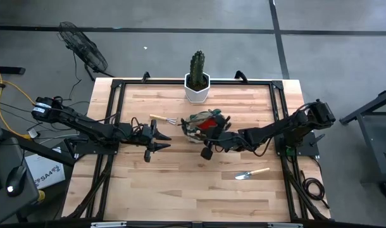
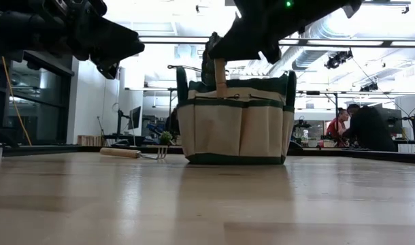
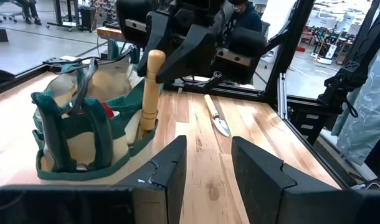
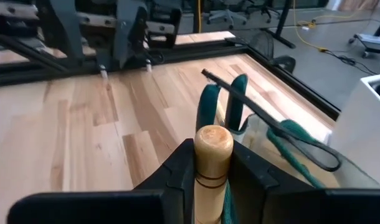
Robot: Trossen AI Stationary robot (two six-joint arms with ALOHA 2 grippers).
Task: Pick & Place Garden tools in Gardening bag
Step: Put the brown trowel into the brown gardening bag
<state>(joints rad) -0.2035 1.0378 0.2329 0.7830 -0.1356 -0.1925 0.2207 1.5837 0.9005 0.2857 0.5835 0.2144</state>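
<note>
I am holding a wooden-handled trowel (image 3: 151,93) by its handle in my right gripper (image 4: 213,163), both fingers pressing against the wood just below its rounded end. The tool is hanging upright at the near side of the gardening bag (image 2: 235,122), its lower part dipping into the bag's edge. The bag is sitting mid-table in front of the cactus pot (image 1: 197,88), with a red glove (image 1: 209,124) showing inside. My left gripper (image 3: 205,171) is hovering above the table to the bag's left, fingers parted with nothing between them. 1 mini rake (image 1: 162,119) is lying on the wood between my left gripper and the bag, and 1 second trowel (image 1: 252,173) is lying on the table nearer the front edge, well apart from the bag.
</note>
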